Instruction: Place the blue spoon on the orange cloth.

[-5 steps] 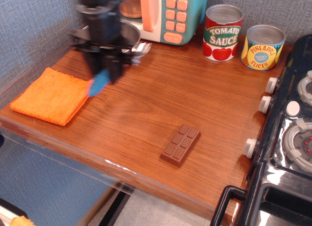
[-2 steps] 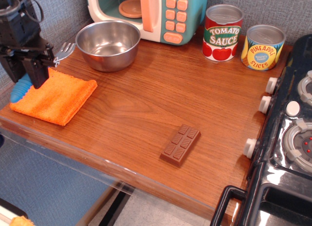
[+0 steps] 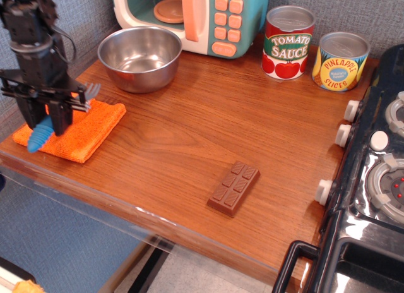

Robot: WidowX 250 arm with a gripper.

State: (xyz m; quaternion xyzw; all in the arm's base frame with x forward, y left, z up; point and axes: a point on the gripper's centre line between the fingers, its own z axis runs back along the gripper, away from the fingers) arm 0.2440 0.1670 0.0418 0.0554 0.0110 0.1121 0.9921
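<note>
At the far left, the black end effector (image 3: pixel 45 119) is hanging over the orange cloth (image 3: pixel 81 130). Its fingers are closing on the blue spoon (image 3: pixel 41 132), pinching it around the middle. The spoon is lying slanted. Its blue handle is pointing down toward the near left, by the cloth's near edge. Its silver head, with little fork tines, is pointing toward the far right, sticking out by the end effector above the cloth's far edge. So the long way of the spoon is running from near left to far right. I cannot tell if the spoon is touching the cloth or sitting just above it.

The orange cloth is lying flat at the left edge of the brown worktop (image 3: pixel 208 122). Just behind it, a shiny steel bowl (image 3: pixel 139 57) is sitting, apart from the cloth. Behind the bowl, a toy microwave (image 3: pixel 196 18) is standing by the wall. Nearer to us, in the middle, a brown chocolate bar (image 3: pixel 234 187) is lying flat. Far right, a tomato sauce can (image 3: pixel 288 43) and a pineapple can (image 3: pixel 341 61) are standing side by side. A toy stove (image 3: pixel 375 173) is sitting at the right edge.
</note>
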